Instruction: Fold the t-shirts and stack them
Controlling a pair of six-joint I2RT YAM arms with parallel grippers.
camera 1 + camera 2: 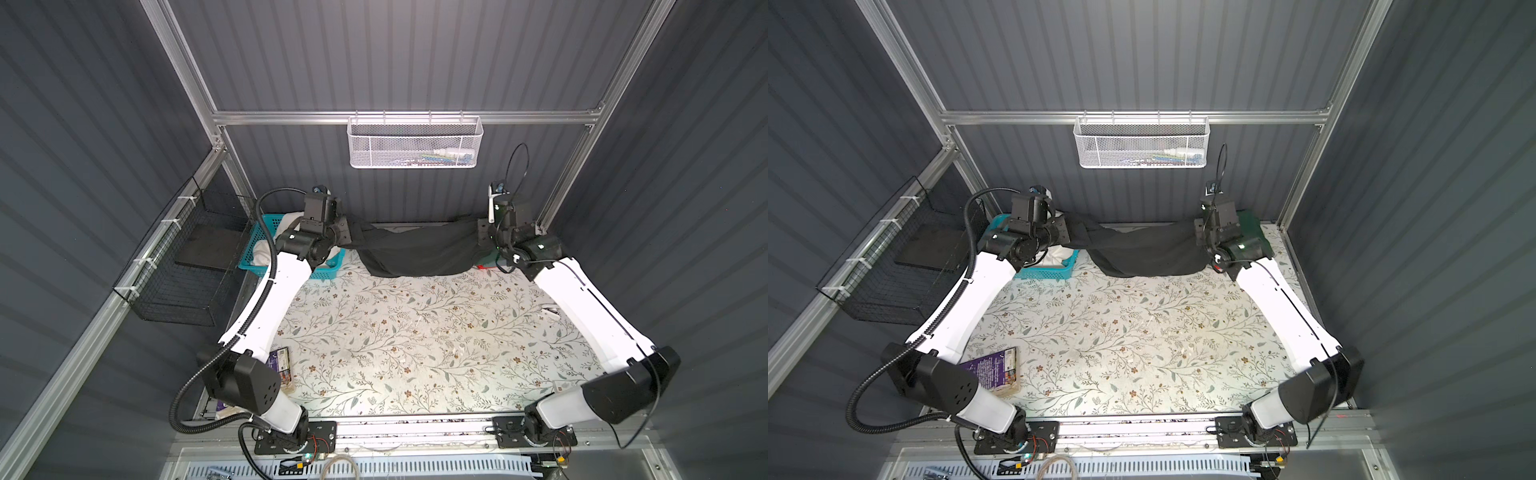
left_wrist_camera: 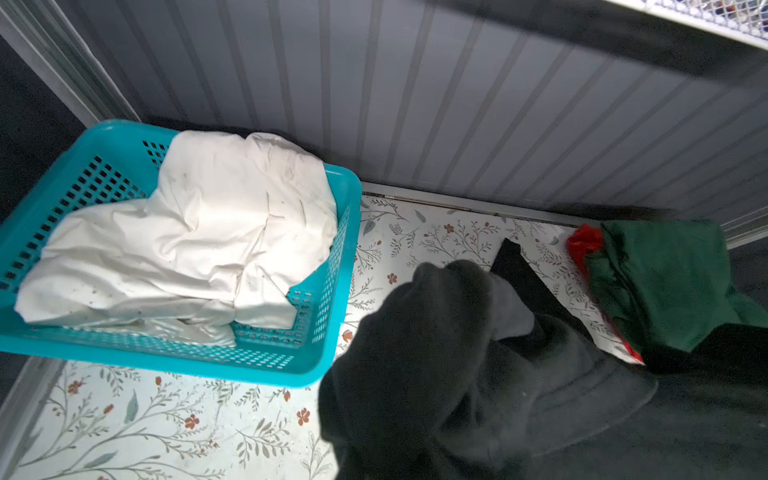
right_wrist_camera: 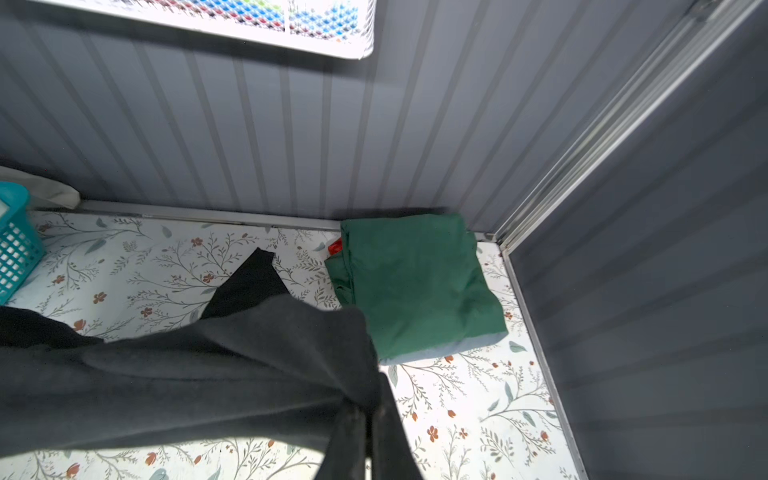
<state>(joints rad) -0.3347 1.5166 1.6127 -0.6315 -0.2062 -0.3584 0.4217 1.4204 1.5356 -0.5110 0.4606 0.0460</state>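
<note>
**Black tee strung up between both arms, sagging in the middle**

Floral tabletop (image 1: 415, 353) is mostly bare. The black t-shirt (image 1: 415, 249) hangs like a hammock between the two grippers, and its low belly looks like it touches the tabletop under them. The turquoise basket (image 2: 328, 270) sits right beside the left gripper (image 1: 348, 233) with the cream-white t-shirt (image 2: 208, 228) crumpled inside. The folded dark green t-shirt (image 3: 415, 282) lies just past the right gripper (image 1: 482, 232), on top of the red t-shirt (image 2: 584, 241), which peeks out. Both grippers are pinched tight on bunched-up ends of the black tee.

My worry: those are wads, not clean corners, so it could land twisted when laid down. A slack edge might also drag across the green pile and mess it up, or snag the basket rim.
</note>
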